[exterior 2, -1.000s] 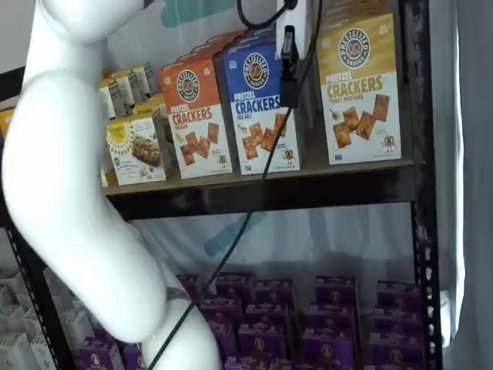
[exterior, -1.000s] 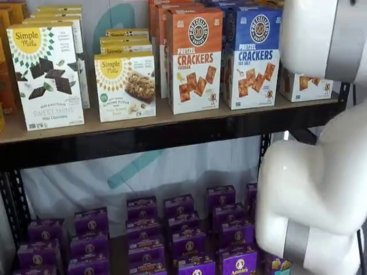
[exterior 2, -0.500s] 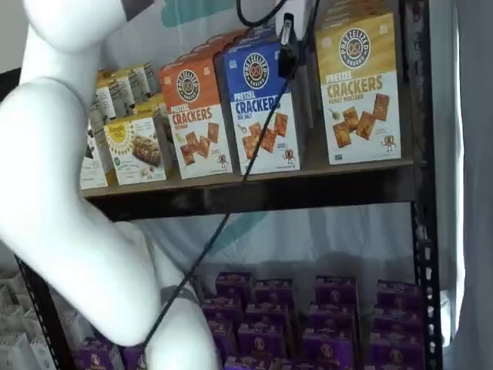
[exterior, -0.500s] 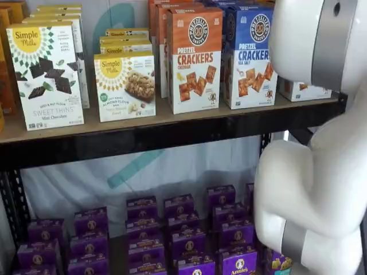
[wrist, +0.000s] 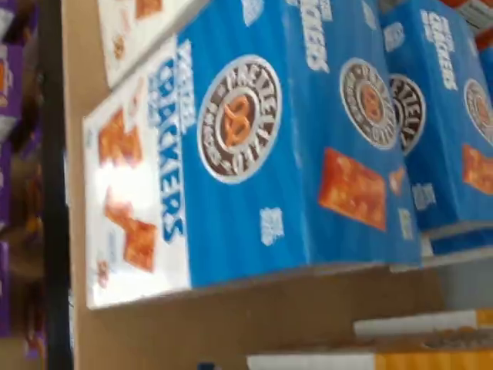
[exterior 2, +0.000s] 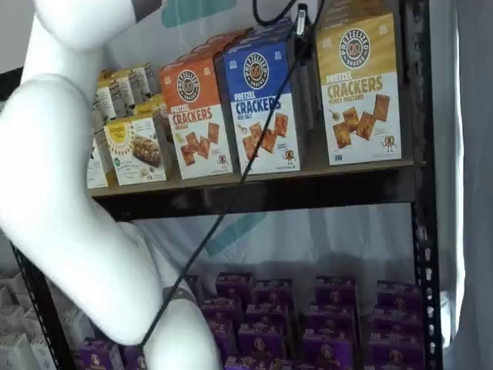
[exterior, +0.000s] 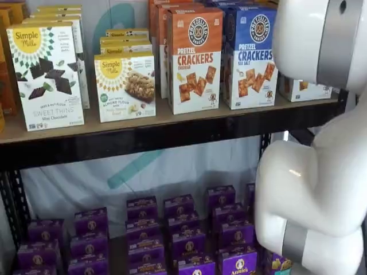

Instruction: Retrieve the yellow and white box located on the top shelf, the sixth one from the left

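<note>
Beside the yellow and white box [exterior 2: 360, 86], a blue-topped cracker box [exterior 2: 263, 104]; gripper state unclear.

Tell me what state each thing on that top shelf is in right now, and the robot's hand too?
Yellow and white box: upright on the top shelf, untouched.
Blue cracker box: upright beside it, more blue boxes lined up behind.
Orange cracker box: upright, facing front.
Two white boxes: upright, facing front.
Hand: only one dark finger tip shows above the blue box, holding nothing; open or shut can't be seen.
</note>
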`<state>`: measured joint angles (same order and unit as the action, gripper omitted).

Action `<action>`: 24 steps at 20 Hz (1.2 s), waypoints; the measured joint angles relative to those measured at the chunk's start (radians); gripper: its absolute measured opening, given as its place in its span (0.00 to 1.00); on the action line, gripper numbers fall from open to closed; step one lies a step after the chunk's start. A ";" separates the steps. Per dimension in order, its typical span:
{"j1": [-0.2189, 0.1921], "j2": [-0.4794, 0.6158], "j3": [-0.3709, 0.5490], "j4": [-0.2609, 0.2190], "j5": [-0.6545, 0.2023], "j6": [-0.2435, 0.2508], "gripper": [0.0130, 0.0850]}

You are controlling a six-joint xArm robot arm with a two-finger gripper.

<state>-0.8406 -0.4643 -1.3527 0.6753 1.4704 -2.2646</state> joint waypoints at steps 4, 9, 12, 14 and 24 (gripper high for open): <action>0.033 0.047 -0.035 -0.049 -0.048 -0.011 1.00; 0.063 0.126 -0.126 -0.133 -0.012 0.008 1.00; 0.077 0.162 -0.165 -0.161 0.002 0.020 1.00; 0.085 0.185 -0.196 -0.179 0.022 0.031 1.00; 0.119 0.289 -0.353 -0.272 0.138 0.075 1.00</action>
<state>-0.7220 -0.1748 -1.7052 0.4037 1.6087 -2.1892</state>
